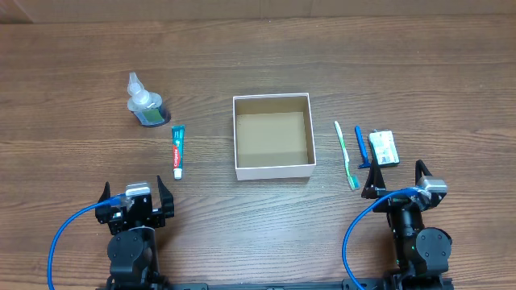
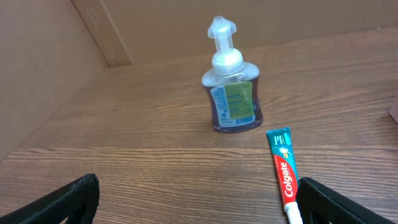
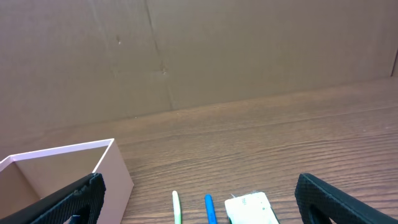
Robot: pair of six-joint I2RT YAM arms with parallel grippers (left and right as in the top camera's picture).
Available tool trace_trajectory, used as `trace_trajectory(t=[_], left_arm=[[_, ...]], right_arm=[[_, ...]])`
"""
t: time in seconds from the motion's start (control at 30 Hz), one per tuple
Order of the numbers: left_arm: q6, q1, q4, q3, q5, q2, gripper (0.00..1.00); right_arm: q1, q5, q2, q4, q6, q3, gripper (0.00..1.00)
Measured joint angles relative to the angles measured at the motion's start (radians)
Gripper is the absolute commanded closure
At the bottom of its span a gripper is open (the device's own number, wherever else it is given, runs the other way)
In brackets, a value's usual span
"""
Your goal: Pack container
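Note:
The container point(image 1: 272, 170), a square white box with a brown inside, sits empty at the table's middle; its corner shows in the right wrist view point(image 3: 115, 177). Left of it lie a Colgate toothpaste tube point(image 1: 177, 151) point(image 2: 283, 168) and a soap pump bottle point(image 1: 145, 105) point(image 2: 231, 87). Right of it lie a green toothbrush point(image 1: 347, 155) point(image 3: 176, 206), a blue razor point(image 1: 360, 146) point(image 3: 209, 208) and a white-and-green packet point(image 1: 384, 148) point(image 3: 252, 208). My left gripper point(image 1: 135, 197) point(image 2: 199, 205) is open and empty, near the tube's cap end. My right gripper point(image 1: 399, 189) point(image 3: 199, 199) is open and empty, just short of the packet.
A brown cardboard wall point(image 3: 199, 56) stands behind the wooden table point(image 1: 258, 64). Blue cables point(image 1: 68, 234) loop from both arm bases at the front edge.

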Motion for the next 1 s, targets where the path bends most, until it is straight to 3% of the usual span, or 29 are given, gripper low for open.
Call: trace_trajectory(t=[0.8, 0.9, 1.0], left_arm=[[-0.002, 0.000, 0.004, 0.000, 0.006, 0.000, 0.00], [-0.108, 0.000, -0.008, 0.000, 0.119, 0.000, 0.00], [-0.378, 0.000, -0.008, 0.000, 0.335, 0.000, 0.00]], right_arm=[[0.000, 0.001, 0.000, 0.000, 0.000, 0.000, 0.00], [0.000, 0.000, 0.000, 0.000, 0.000, 0.000, 0.00], [0.000, 0.000, 0.000, 0.000, 0.000, 0.000, 0.00]])
